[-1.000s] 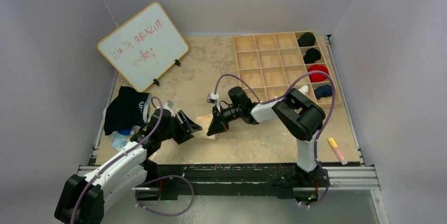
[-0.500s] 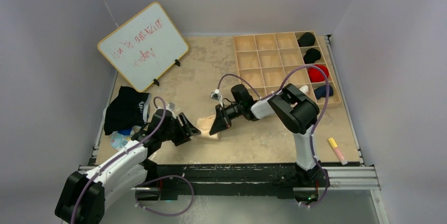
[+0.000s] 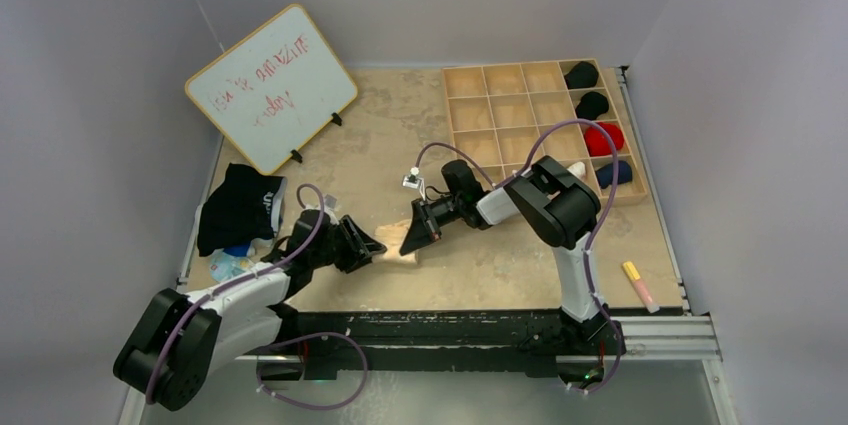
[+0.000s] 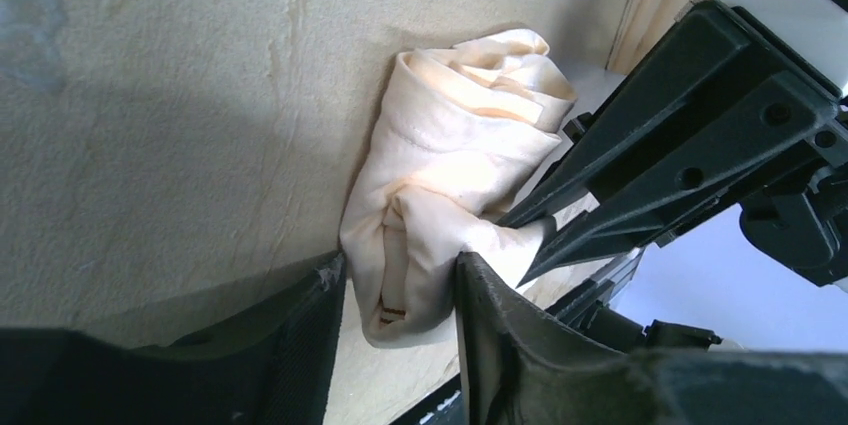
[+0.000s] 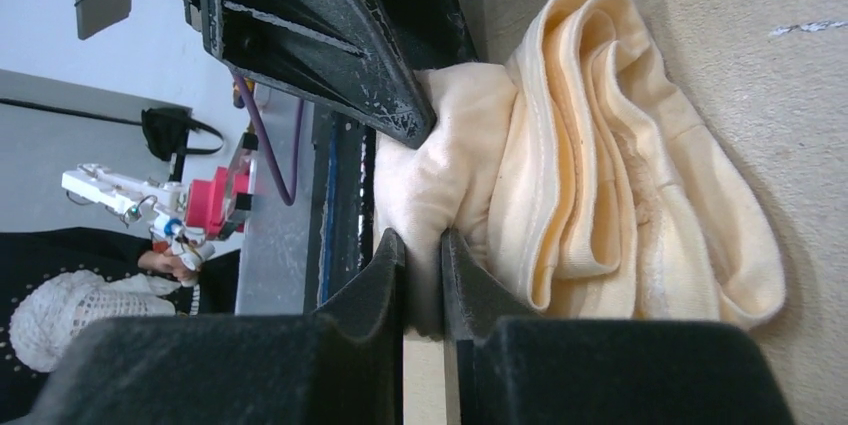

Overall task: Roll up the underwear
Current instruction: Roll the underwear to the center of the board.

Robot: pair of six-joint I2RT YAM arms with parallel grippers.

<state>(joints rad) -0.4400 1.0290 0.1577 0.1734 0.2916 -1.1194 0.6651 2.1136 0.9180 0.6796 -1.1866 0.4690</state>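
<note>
The underwear is a cream-coloured roll lying on the tan table between my two grippers, near the front edge. My left gripper reaches in from the left. In the left wrist view its jaws stand on either side of the near end of the underwear, and both pads touch the cloth. My right gripper comes in from the right. In the right wrist view it is shut on a thin fold of the underwear, and the left gripper's black fingers press on the same bundle.
A heap of dark clothes lies at the left edge. A whiteboard stands at the back left. A wooden grid tray at the back right holds black, red and navy rolls. A marker lies at the front right.
My left gripper's jaws have narrowed onto the end of the roll, and its arm has lowered and stretched toward it. My right gripper has shifted slightly and keeps its pinch.
</note>
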